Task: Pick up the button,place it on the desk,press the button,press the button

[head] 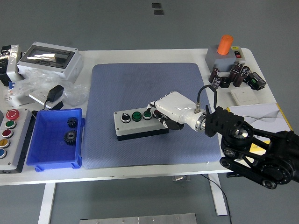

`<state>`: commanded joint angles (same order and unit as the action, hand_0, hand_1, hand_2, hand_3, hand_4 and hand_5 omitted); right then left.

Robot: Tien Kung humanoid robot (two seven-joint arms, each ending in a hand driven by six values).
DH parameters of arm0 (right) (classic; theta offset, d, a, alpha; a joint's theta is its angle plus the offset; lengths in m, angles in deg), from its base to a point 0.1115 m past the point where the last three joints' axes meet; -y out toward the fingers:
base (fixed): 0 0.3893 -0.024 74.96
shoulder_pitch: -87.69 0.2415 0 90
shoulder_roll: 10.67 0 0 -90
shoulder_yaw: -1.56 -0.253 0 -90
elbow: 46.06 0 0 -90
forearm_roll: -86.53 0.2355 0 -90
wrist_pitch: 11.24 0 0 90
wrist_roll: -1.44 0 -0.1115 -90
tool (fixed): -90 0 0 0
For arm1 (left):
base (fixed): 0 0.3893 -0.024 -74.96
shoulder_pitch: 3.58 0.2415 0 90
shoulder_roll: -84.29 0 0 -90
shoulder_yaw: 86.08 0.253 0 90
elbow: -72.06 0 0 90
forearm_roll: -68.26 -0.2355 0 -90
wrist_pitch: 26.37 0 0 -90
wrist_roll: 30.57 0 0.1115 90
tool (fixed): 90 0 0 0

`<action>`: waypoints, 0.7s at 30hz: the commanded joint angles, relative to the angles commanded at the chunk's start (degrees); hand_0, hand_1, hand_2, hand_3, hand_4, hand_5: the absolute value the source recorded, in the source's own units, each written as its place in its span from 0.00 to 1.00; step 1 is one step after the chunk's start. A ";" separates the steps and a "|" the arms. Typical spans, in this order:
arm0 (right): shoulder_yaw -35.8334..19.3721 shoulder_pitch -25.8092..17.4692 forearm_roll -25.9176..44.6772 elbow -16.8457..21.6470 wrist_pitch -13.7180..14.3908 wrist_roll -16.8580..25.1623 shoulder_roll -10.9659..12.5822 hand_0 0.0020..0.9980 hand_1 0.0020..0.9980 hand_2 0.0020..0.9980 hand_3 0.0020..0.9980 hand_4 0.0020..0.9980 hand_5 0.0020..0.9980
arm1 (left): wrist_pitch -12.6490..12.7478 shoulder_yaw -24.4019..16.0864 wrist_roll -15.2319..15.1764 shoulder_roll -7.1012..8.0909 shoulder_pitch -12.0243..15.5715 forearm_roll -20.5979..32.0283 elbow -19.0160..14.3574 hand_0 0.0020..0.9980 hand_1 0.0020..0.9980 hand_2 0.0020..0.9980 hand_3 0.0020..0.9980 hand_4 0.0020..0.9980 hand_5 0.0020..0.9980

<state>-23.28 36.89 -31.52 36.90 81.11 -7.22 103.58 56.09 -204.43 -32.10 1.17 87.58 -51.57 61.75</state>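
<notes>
The grey button box (pixel 138 125) lies on the blue mat (pixel 149 84), mid-table. Its top shows a black knob (pixel 125 116) and two green buttons (pixel 136 115). My right hand (pixel 163 114), white with black fingers, rests knuckles-up on the box's right end and hides the red button. Its fingers are curled down onto the box top, one fingertip (pixel 150 111) at the second green button. The box sits flat on the mat. My left arm is out of sight.
A blue bin (pixel 35 148) with two gears stands left of the mat. Beside it at the table's left edge is a control panel (pixel 9 135). A grey enclosure (pixel 49 58) and black adapter (pixel 55 94) sit back left. An orange-topped device (pixel 223 53) and capacitors (pixel 231 74) sit back right.
</notes>
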 joint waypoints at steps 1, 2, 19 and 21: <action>0.23 0.03 -0.11 -0.10 0.09 -0.06 -0.10 0.11 0.11 0.14 0.69 0.23 0.00 | 0.00 0.01 0.00 0.01 0.00 0.01 0.00 0.74 0.76 0.57 0.54 0.37 0.00; 0.57 0.07 -0.31 -0.22 0.20 -0.19 -0.21 0.11 0.11 0.14 0.69 0.23 0.00 | 0.00 0.02 -0.01 0.02 0.00 0.03 0.00 0.74 0.76 0.57 0.54 0.37 0.00; -4.53 -0.85 9.24 2.73 5.64 4.86 1.23 0.10 0.10 0.14 0.69 0.24 0.00 | 0.12 0.30 -0.16 -0.02 0.16 0.32 0.00 0.74 0.76 0.57 0.54 0.37 0.00; -6.24 -1.19 11.87 3.34 6.09 6.03 1.49 0.10 0.11 0.14 0.69 0.24 0.00 | 0.13 0.23 -0.12 -0.03 0.16 0.24 0.00 0.75 0.76 0.57 0.54 0.37 0.00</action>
<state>-29.52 35.71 -19.65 40.24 87.20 -1.19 105.07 56.22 -204.20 -32.22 1.14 87.74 -51.33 61.75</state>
